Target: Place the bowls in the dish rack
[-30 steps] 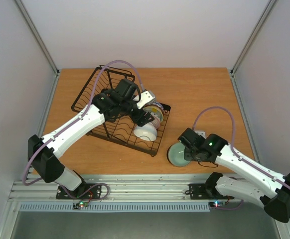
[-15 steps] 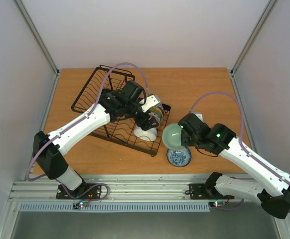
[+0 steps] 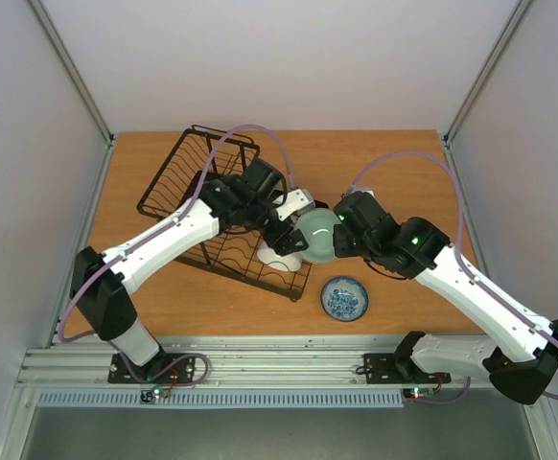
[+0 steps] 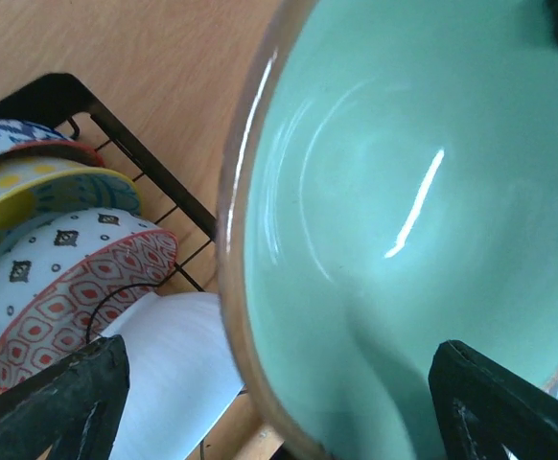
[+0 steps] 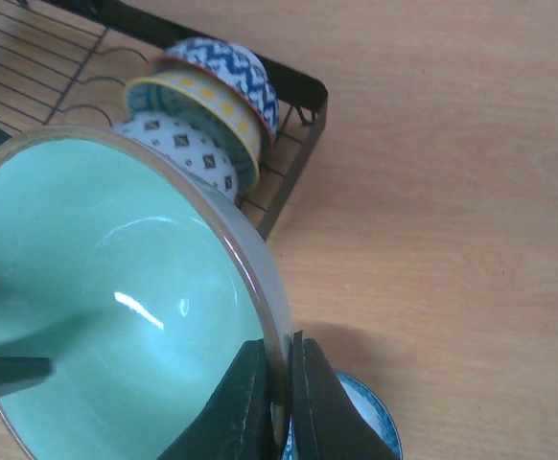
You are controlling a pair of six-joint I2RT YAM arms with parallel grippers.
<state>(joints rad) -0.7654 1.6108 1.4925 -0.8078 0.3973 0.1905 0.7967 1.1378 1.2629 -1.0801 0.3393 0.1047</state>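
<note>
My right gripper (image 5: 281, 393) is shut on the rim of the pale green bowl (image 5: 116, 307) and holds it tilted in the air at the near right corner of the black dish rack (image 3: 212, 192). In the top view the green bowl (image 3: 317, 235) hangs between both grippers. My left gripper (image 4: 279, 422) is open, and the green bowl (image 4: 404, 192) fills its view, with its rim passing between the spread fingers. A blue zigzag bowl (image 5: 226, 67), a yellow-rimmed bowl (image 5: 193, 110) and a red-and-white bowl (image 4: 68, 278) stand on edge in the rack. A plain white bowl (image 3: 279, 257) lies beside them.
A blue patterned bowl (image 3: 344, 297) sits on the wooden table in front of the rack's corner, right below the green bowl. The rack's raised basket end (image 3: 202, 153) is at the far left. Grey walls close in the table on three sides.
My right arm has lifted the green bowl off the blue patterned bowl and carried it left and up to the rack's corner. The left gripper has stayed open and shifted slightly towards the bowl.
</note>
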